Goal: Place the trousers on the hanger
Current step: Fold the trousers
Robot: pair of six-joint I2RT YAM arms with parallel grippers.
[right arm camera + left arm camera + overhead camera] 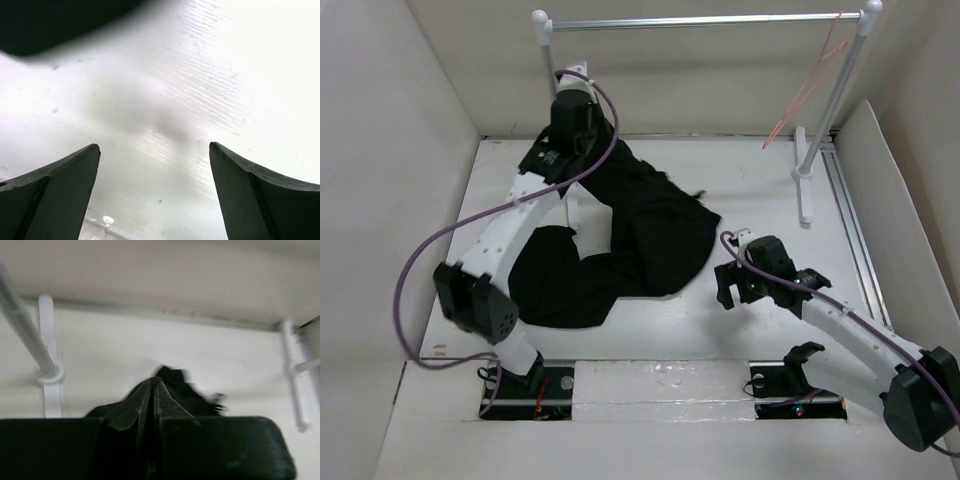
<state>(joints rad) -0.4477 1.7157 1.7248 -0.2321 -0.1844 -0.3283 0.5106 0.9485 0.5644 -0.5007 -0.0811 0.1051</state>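
- Looking from above, we see the trousers heaped on the white worktop, left of centre, with one end drawn up toward the far left.
- At that raised end, the left claw has its fingers pressed together on a fold of the black fabric, close to the left end of the silver rail.
- Just right of the heap, the right claw hovers with its fingers spread apart and gripping nothing. Its wrist view shows bare worktop between them.
- The hanger hangs by its hook from the far right end of the rail, well apart from the trousers and from both claws.
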